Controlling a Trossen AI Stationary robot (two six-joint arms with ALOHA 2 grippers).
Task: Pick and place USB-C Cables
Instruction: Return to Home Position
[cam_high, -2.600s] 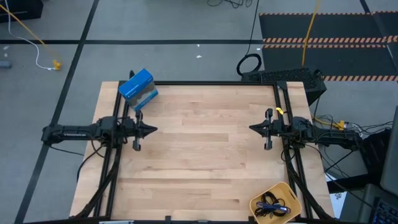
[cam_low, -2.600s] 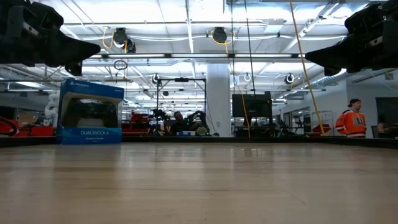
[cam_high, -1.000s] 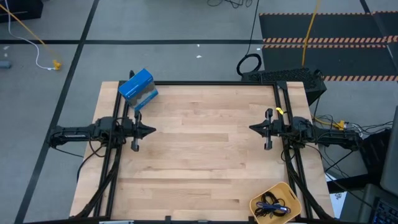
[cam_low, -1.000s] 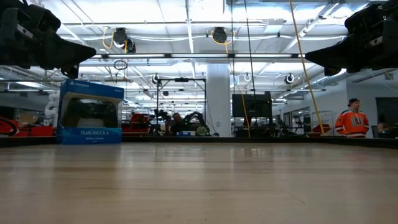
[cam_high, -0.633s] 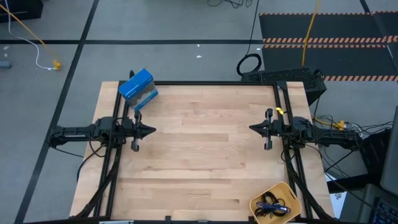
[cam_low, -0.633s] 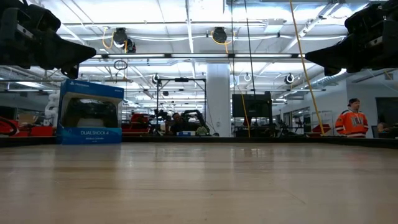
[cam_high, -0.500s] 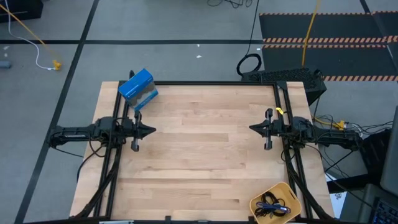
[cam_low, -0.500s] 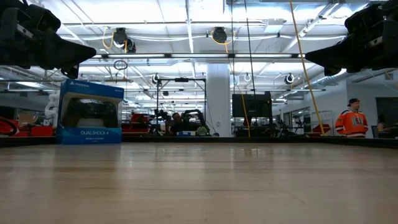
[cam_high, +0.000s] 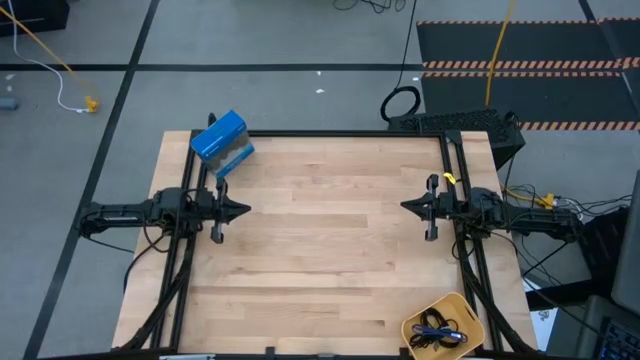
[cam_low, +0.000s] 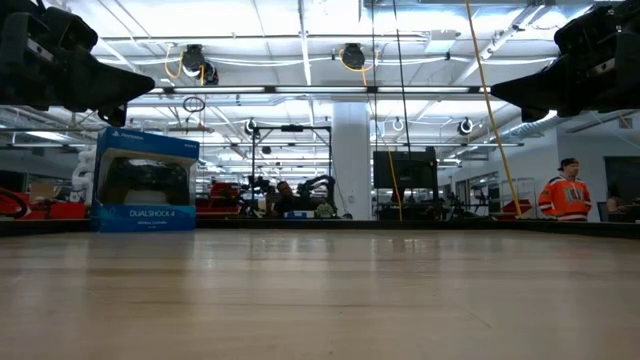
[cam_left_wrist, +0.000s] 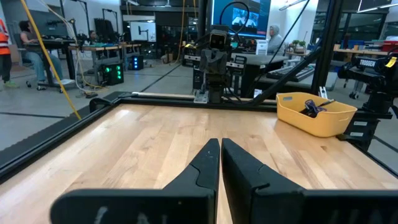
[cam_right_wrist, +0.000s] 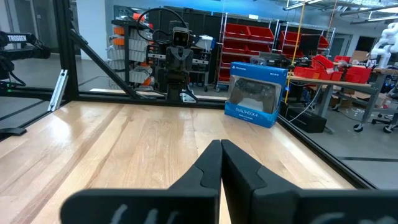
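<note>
Arms stretch out level from either side of the bench, facing each other across its middle and well apart. The left hand hangs above the wood by the left edge. Its two dark fingers are pressed together with only a thin seam between them, gripping nothing. The right hand mirrors it by the right edge, fingers likewise clenched tight and empty. From bench height both hands show high up, off the surface, snouts pointing inward.

The USB-C cables lie tangled together in the yellow bin. It stands at the near right corner of the bench, beside the right arm's frame and well away from either hand. A bit of blue-purple shows among the black cords. Seen from the left wrist, dark cord ends poke above the bin's rim. A blue box stands at the far left corner, just beyond the left arm. A person in an orange top stands in the room behind.
</note>
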